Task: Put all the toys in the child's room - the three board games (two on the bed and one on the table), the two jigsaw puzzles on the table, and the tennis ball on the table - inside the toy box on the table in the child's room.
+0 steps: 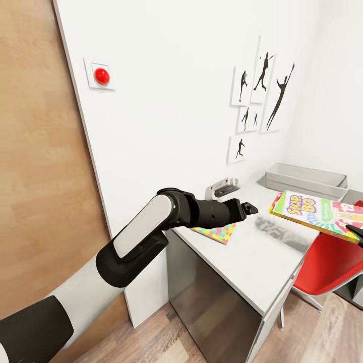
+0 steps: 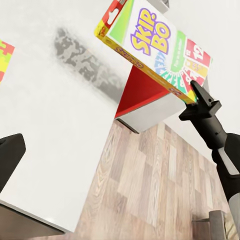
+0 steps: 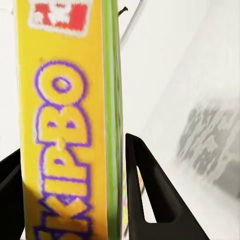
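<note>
A Skip-Bo board game (image 1: pixel 315 210), white and green with yellow and red edges, hangs in the air over the far end of the table (image 1: pixel 252 262). My right gripper (image 1: pixel 356 231) is shut on its corner; in the right wrist view the box's yellow edge (image 3: pixel 65 130) sits between the black fingers (image 3: pixel 145 195). The grey toy box (image 1: pixel 305 181) stands at the back of the table, beyond the game. A jigsaw puzzle (image 1: pixel 218 233) lies flat near the wall, under my left gripper (image 1: pixel 249 207), which is open and holds nothing. The left wrist view shows the game (image 2: pixel 155 47) and my right gripper (image 2: pixel 199 97).
A red chair (image 1: pixel 327 264) stands at the table's right side, below the held game. A small grey-white object (image 1: pixel 222 189) rests against the white wall. Black silhouette pictures (image 1: pixel 262 96) hang above. A wooden door (image 1: pixel 40 166) is at the left, wood floor (image 2: pixel 150 190) below.
</note>
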{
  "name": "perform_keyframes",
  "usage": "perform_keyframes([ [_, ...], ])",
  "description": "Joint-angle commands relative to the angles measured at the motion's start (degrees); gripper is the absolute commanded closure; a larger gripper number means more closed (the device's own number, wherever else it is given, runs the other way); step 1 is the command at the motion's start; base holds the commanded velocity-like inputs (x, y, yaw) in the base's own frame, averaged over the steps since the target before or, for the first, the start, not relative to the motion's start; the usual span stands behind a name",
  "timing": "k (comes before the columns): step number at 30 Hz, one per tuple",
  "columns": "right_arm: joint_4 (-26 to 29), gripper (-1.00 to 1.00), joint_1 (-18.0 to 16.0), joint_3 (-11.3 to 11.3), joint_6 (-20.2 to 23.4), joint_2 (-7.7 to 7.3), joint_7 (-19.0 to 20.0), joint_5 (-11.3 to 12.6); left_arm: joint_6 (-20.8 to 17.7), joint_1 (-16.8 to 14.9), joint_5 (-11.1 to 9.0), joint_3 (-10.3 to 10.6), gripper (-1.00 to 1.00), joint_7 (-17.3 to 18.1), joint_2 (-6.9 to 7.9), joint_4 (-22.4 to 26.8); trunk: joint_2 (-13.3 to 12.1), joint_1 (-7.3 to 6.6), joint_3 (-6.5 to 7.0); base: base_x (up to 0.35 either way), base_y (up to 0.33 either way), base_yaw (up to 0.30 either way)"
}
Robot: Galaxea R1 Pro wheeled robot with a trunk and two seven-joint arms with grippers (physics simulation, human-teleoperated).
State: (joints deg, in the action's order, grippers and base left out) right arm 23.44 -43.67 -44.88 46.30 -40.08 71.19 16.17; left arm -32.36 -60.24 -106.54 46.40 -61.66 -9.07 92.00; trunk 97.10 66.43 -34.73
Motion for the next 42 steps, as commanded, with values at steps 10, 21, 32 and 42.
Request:
perform_keyframes([
  [10,-0.19,1.0,-0.09,-0.12,-1.27,0.14,0.04,0.1,-0.15,0.01,-0.25,0.0,-1.0,-0.44,0.07,0.01,-3.99,-2.21,1.74,0.0,0.0,0.0],
  [21,0.14,1.0,-0.1,-0.12,-1.25,-0.13,-0.01,0.12,-0.02,0.3,-0.08,0.0,-1.0,-0.19,0.08,-0.46,-8.4,-4.62,3.71,0.0,0.0,0.0],
  [32,0.27,1.0,-0.1,0.36,-0.86,-0.16,-0.55,-0.1,0.02,0.65,0.86,-0.08,-1.0,0.52,0.15,-0.99,-12.82,-7.04,5.9,0.0,0.0,0.0],
  [42,0.12,1.0,-0.1,0.48,-1.35,1.29,0.03,-0.03,0.05,1.08,2.38,-0.27,-1.0,5.94,0.21,-3.48,-16.83,-9.24,7.85,0.0,0.0,0.0],
])
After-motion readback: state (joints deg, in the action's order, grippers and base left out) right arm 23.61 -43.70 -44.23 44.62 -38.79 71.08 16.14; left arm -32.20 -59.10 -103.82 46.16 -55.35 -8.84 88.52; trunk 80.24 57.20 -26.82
